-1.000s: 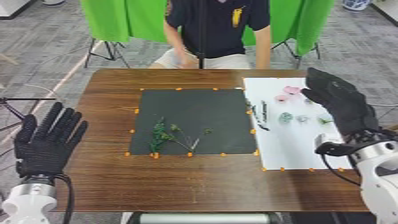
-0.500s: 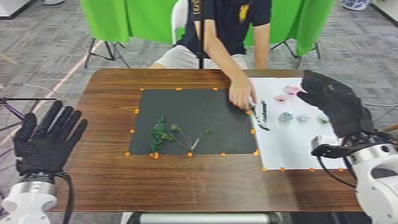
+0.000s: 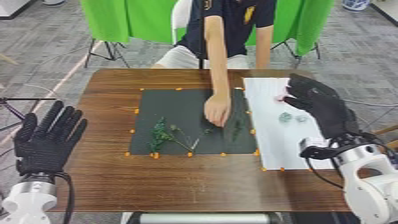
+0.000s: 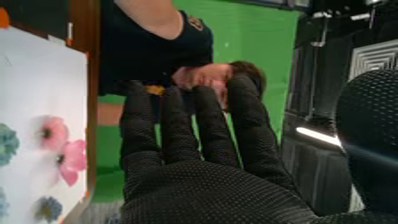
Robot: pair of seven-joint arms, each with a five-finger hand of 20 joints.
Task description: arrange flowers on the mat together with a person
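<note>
Flowers (image 3: 285,117) sit on the white sheet (image 3: 277,145), the robot's left hand (image 3: 44,150) and right hand (image 3: 330,112) open and empty, as a person's hand (image 3: 217,108) brings another sprig (image 3: 236,128) across onto the mat (image 3: 176,106), growing the arrangement.

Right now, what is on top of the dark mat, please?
On the dark mat lie a feathery green sprig, a thin branching sprig beside it, and a darker sprig near the person's hand. That hand covers part of the mat; what is under it cannot be seen.
</note>
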